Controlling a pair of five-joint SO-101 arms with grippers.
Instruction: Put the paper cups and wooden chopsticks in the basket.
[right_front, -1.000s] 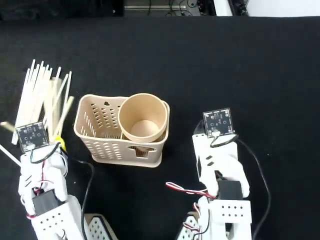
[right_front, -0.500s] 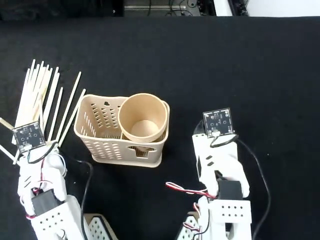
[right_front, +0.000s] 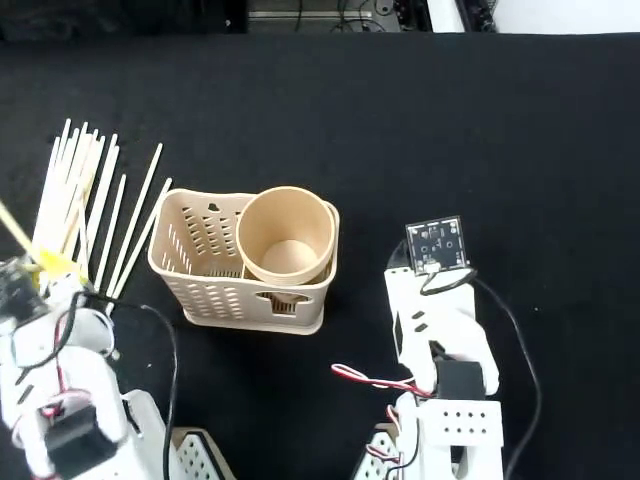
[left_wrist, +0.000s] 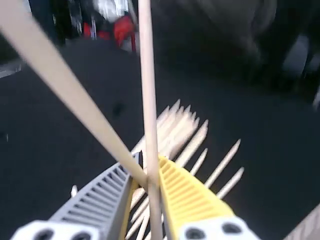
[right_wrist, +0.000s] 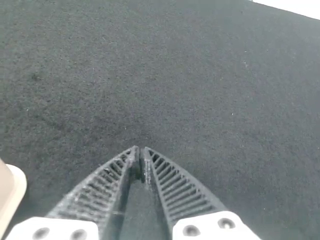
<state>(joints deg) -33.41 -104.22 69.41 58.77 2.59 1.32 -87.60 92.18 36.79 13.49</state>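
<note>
The left gripper (left_wrist: 147, 172), with one grey and one yellow jaw, pinches two pale wooden chopsticks (left_wrist: 146, 75) that cross right at the jaws. One runs straight out and the other slants away. In the high view this gripper sits to the left of the beige perforated plastic basket (right_front: 200, 290), near its front corner.

Because the sticks cross, the hold is likely weak, and either stick could pivot or slip under a quick swing. The carry toward the basket should be slow, with the pinch kept firm. The best target looks like the open half of the basket, since a tan paper cup (right_front: 285, 235) fills the half farther from this gripper. Bring the stick ends over that open half, tilt them down past the rim, and only then let go.

A loose fan of wooden chopsticks (right_front: 75, 190) lies on the black table cloth (right_front: 450, 130) to the left of the basket, awaiting later trips. The right gripper (right_wrist: 140, 155) is pressed together on nothing, to the right of the basket.
</note>
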